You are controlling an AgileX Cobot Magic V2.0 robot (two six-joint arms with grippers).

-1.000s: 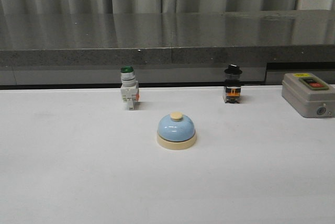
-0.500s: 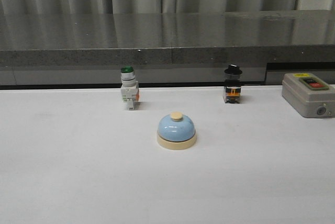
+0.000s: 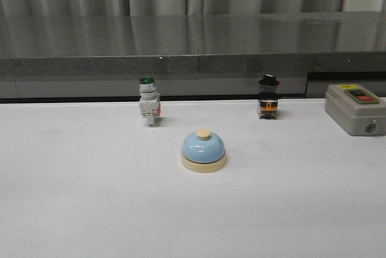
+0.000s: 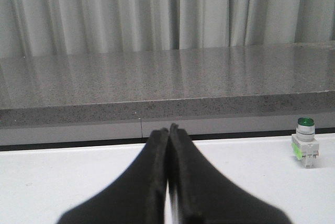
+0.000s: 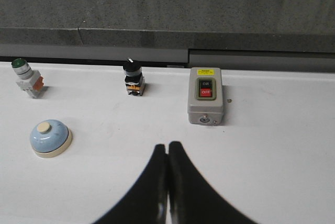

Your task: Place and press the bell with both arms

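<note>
The bell, light blue with a cream base and knob, stands upright near the middle of the white table. It also shows in the right wrist view. Neither arm shows in the front view. My left gripper is shut and empty, held over the table and pointing at the grey ledge; the bell is out of its view. My right gripper is shut and empty, above the table, well apart from the bell.
A green-capped white push button and a black-knobbed switch stand behind the bell. A grey box with a red button sits at the right. A dark stone ledge runs along the table's far edge.
</note>
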